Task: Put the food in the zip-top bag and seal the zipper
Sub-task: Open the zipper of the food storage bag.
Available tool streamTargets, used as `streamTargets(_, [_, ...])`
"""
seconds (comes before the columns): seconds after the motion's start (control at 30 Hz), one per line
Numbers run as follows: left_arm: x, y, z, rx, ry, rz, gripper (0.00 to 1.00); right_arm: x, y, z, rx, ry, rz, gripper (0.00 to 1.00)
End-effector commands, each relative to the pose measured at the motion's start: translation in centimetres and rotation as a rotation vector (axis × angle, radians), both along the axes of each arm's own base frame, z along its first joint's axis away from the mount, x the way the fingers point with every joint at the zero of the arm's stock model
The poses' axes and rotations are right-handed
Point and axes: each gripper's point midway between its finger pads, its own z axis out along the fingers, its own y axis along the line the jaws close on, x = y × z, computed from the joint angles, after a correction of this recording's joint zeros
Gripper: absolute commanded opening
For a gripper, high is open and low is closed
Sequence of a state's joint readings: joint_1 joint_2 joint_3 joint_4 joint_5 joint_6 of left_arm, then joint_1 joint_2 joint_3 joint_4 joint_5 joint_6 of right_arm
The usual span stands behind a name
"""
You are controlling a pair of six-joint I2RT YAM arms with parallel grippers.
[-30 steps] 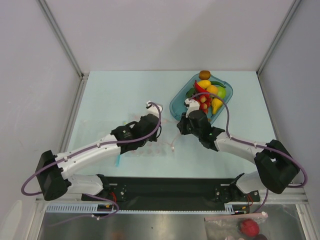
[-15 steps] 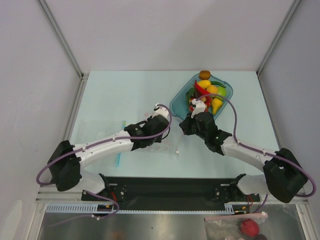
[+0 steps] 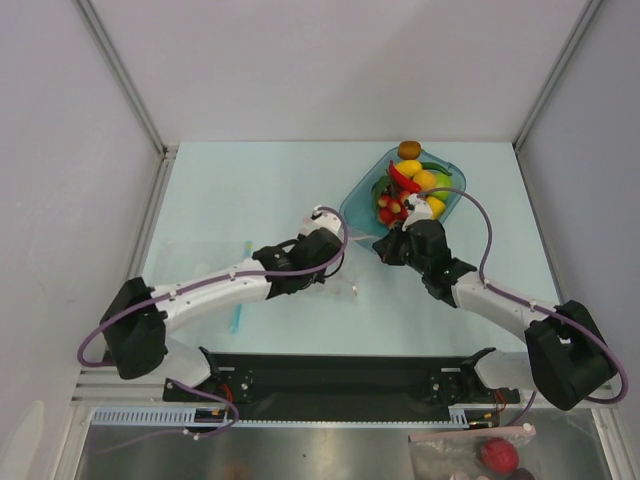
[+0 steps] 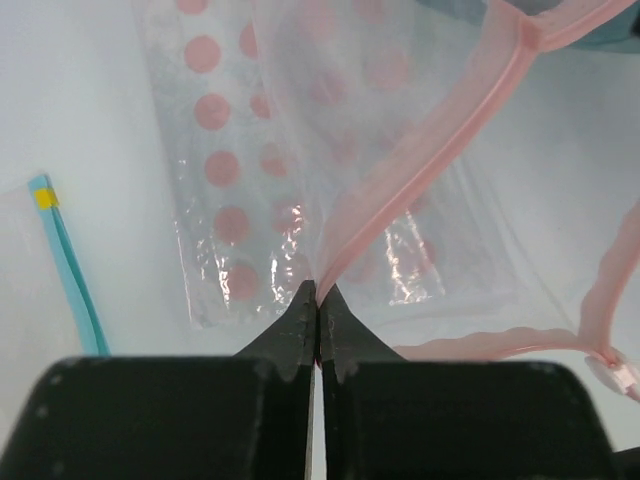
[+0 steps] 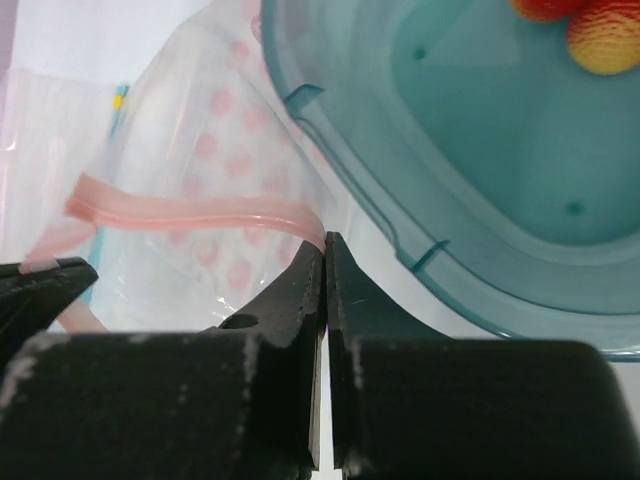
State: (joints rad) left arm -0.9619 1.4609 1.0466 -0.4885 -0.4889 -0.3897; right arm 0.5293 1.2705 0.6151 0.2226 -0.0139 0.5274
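Spare bag: bottom right of the top view, a second clear bag with a red ball (image 3: 497,455) sits off the table and plays no part.
Light-blue zipper strip of another clear bag: lies flat at the left of the left wrist view, beside the work and untouched.
Left gripper (image 4: 317,300): jaws pressed together, clamped on the thin pink zipper strip (image 4: 440,160), which climbs to the upper right of that view.
Right gripper (image 5: 325,250): jaws together too, pinching another stretch of the same strip at the centre of its own view.
Clear crinkly zip-top bag (image 4: 250,200): pink-dotted and on the table at the centre of the top view, between the two grippers.
Why held so: I'd say one pinch on each lip is there to pull the mouth apart and keep it gaping.
Teal plastic tray (image 3: 355,205): just beyond the right gripper, its rim nearly at the bag's mouth, so the carry is short.
Glossy toy fruits and vegetables (image 3: 410,185): piled in the tray, upper right of the top view, and no piece shows inside the bag.
Snag: both grippers are busy, so one must let go to fetch food.
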Motion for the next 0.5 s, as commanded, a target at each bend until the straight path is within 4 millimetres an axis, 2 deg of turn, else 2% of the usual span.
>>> streamTargets(0.0, [0.4, 1.0, 4.1, -0.037, -0.100, 0.018, 0.00, 0.2, 1.4, 2.1, 0.062, -0.059, 0.049, 0.00])
streamTargets(0.07, [0.3, 1.5, 5.4, -0.028, -0.127, 0.040, 0.00, -0.3, 2.9, 2.2, 0.056, -0.080, 0.110, 0.00])
streamTargets(0.1, [0.1, 2.4, 5.9, -0.005, -0.137, 0.062, 0.00, -0.5, 3.4, 2.1, 0.045, -0.084, 0.130, 0.03])
streamTargets(0.17, [0.0, 2.6, 6.6, -0.015, -0.151, 0.071, 0.00, -0.7, 5.0, 2.5, 0.029, -0.101, 0.189, 0.15])
streamTargets(0.2, [-0.2, 2.5, 6.9, -0.035, -0.151, 0.063, 0.00, -0.7, 5.5, 2.4, 0.024, -0.096, 0.208, 0.30])
streamTargets(0.23, [-0.4, 2.4, 6.7, -0.043, -0.146, 0.052, 0.00, -0.8, 5.9, 2.6, 0.030, -0.099, 0.227, 0.36])
streamTargets(0.3, [-0.4, 1.9, 6.5, -0.056, -0.144, 0.036, 0.00, -0.8, 6.0, 2.8, 0.033, -0.108, 0.236, 0.48])
streamTargets(0.47, [0.6, 2.2, 5.1, 0.038, -0.135, 0.076, 0.00, -1.1, 5.5, 3.5, 0.016, -0.137, 0.241, 0.69])
